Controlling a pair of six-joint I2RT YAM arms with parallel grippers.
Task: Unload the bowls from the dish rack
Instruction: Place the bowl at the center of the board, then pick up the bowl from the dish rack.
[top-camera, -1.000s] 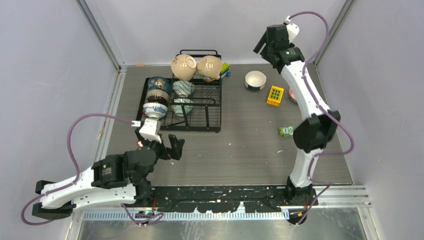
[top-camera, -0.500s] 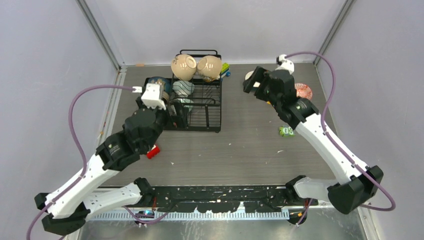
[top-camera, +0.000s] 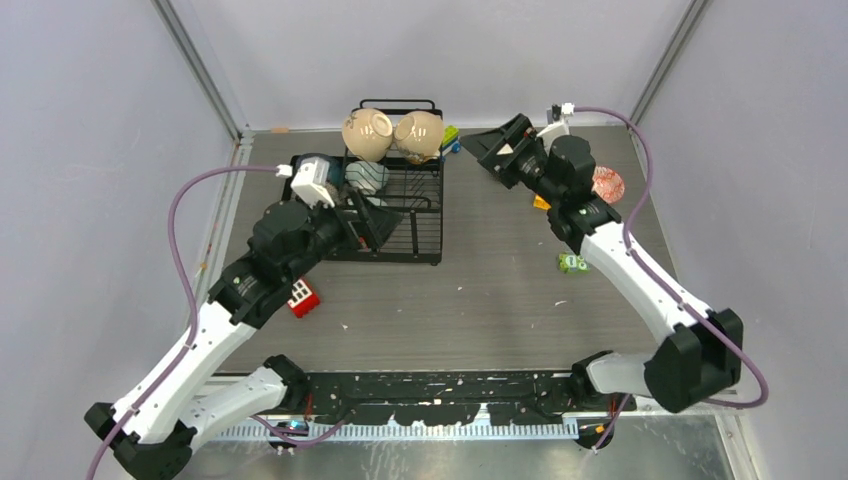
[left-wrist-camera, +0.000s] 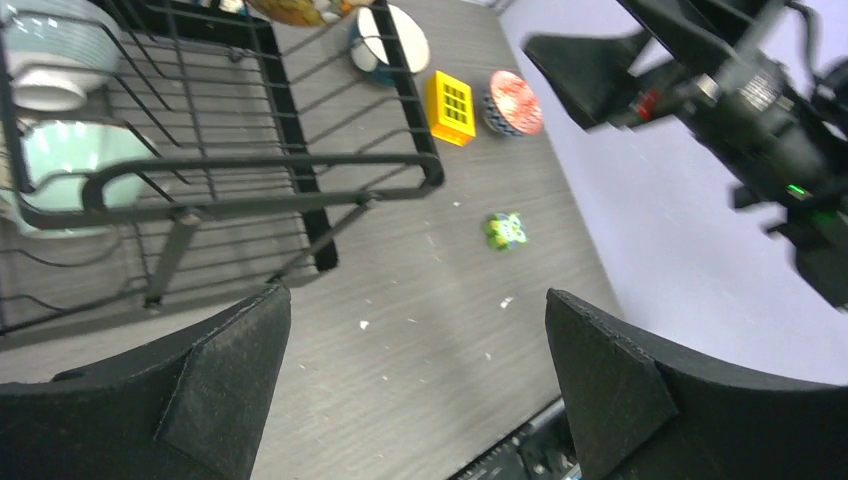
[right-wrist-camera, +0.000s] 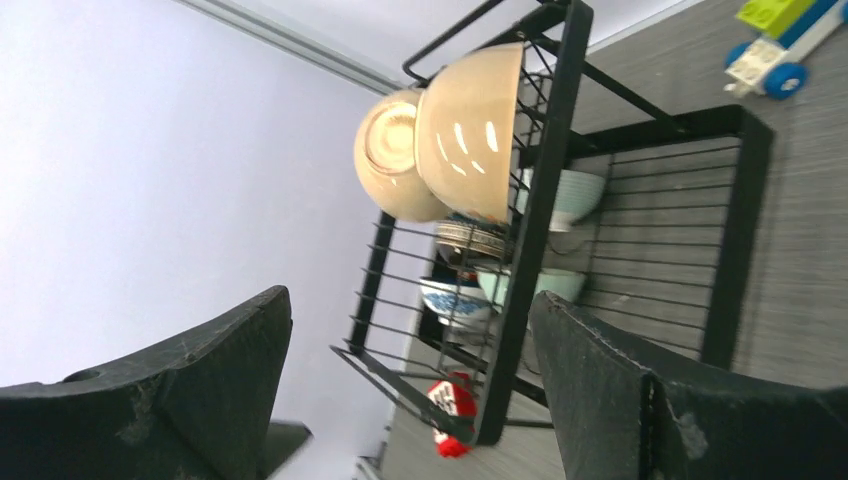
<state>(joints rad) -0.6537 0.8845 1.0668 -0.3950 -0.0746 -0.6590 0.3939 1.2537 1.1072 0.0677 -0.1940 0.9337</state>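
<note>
The black wire dish rack stands at the back left. Two cream bowls lean on its raised back; a ribbed teal-white bowl sits below. My left gripper is open and empty over the rack's front part. In the left wrist view its fingers frame bare table beside the rack and a pale green bowl. My right gripper is open and empty, just right of the cream bowls. A blue-and-white bowl shows in the rack.
A red-patterned bowl and a white bowl sit on the table right of the rack, beside a yellow block. A green block lies mid right, a red block under my left arm. A toy car sits just right of the rack's back end.
My left arm has reached forward and right over the rack's front. My right arm has swung left towards the cream bowls. Both grippers stay open.
</note>
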